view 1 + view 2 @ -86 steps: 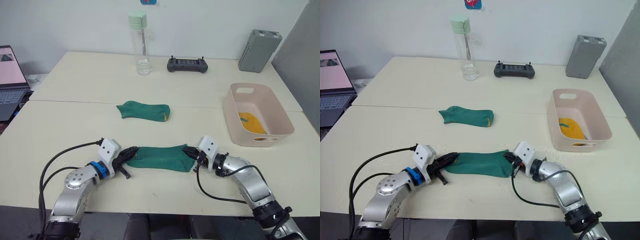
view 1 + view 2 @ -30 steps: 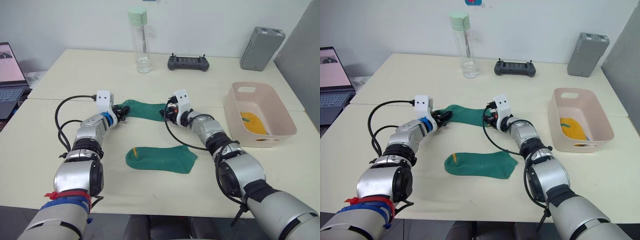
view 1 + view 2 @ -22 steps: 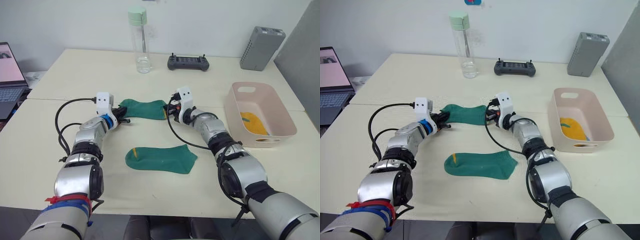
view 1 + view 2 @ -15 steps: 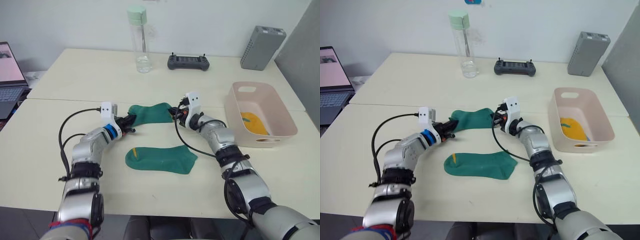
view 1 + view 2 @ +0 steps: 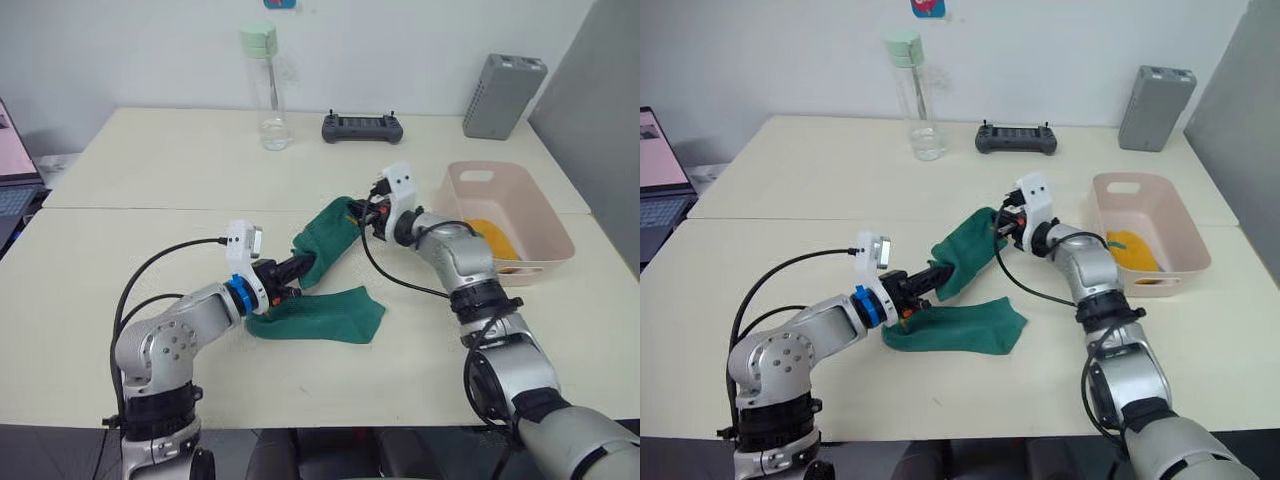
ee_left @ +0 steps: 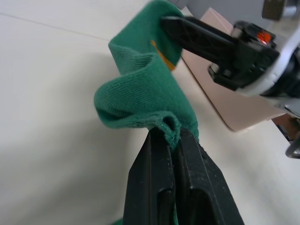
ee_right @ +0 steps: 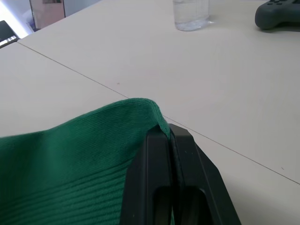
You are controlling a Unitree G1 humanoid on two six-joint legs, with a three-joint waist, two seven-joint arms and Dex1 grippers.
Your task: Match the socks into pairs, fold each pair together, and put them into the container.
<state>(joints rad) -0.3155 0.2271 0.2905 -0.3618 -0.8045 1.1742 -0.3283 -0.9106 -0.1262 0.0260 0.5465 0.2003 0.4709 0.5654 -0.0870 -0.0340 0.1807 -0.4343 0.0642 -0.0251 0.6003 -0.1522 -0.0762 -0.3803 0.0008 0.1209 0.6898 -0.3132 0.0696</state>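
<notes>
Socks first: one dark green sock (image 5: pixel 328 238) hangs stretched above the table (image 5: pixel 150 190), the left gripper (image 5: pixel 300 268) clenched on one end and the right gripper (image 5: pixel 368 218) clenched on the other. Its mate (image 5: pixel 325 312) lies flat near the front edge, partly under the left gripper. Toward the right edge sits the pink container (image 5: pixel 540 215) with a mustard sock (image 5: pixel 490 236) inside. Along the far edge stand a bottle (image 5: pixel 262 85), a controller (image 5: pixel 361 127) and a grey box (image 5: pixel 503 83).

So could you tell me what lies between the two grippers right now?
A dark green sock hangs stretched between the left gripper and right gripper, clearest in the left eye view.
</notes>
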